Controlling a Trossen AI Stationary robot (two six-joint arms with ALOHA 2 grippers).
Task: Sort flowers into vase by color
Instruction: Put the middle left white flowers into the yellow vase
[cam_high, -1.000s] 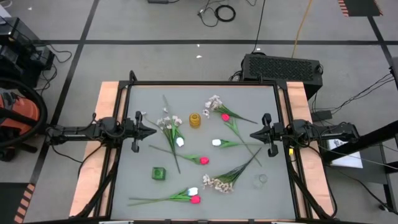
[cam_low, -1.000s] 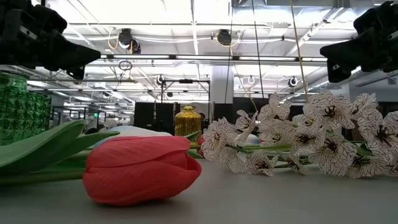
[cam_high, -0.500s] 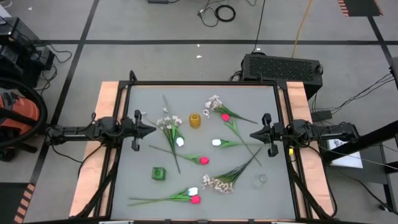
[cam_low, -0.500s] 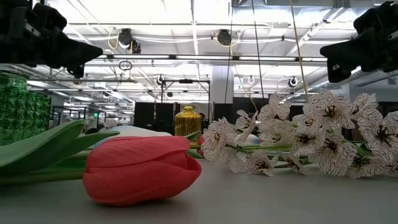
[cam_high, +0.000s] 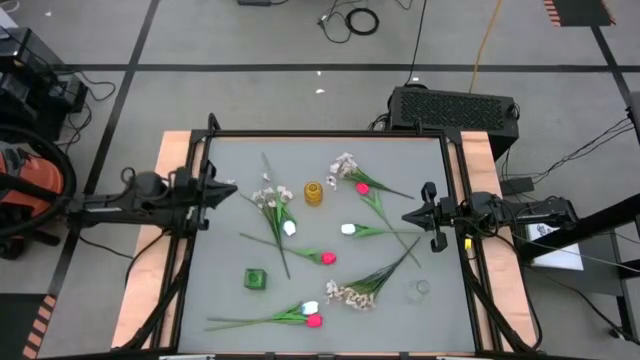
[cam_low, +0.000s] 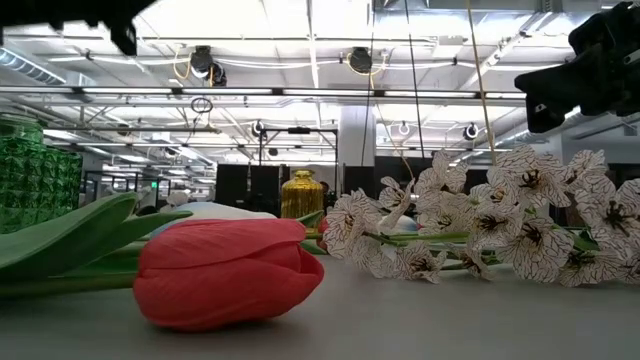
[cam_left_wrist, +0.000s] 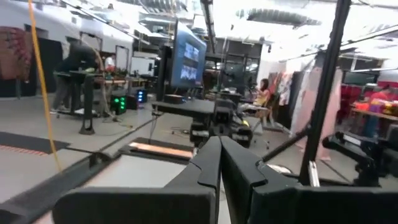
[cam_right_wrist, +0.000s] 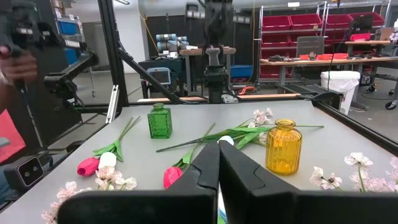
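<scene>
So here's what we're looking at: our right arm is parked at one side of the grey worktop (cam_high: 230, 290), our left is rising at the other, and neither is touching anything. Our left hand (cam_high: 232, 187) is at the left edge with its fingers clenched together, holding nothing, and its wrist camera looks out level into the room rather than down at the flowers. Our right hand (cam_high: 405, 215) is at the right edge, also clenched shut and empty, pointing in toward the middle.

All the flowers are lying flat on the worktop, none in a vase. We count pink-red tulips (cam_high: 327, 258) near the centre, at the front edge beside a white one, and up by the back right. White tulips (cam_high: 348, 229) lie near the middle, one just left of centre and one to the right of it. Sprays of tiny pale blossoms (cam_high: 345, 295) sit at front right, back right and back left.

There are three vases: an amber vase (cam_high: 314, 192) toward the back centre, a green vase (cam_high: 255, 278) front left, and a clear glass vase (cam_high: 418, 290) front right. All stand upright.
</scene>
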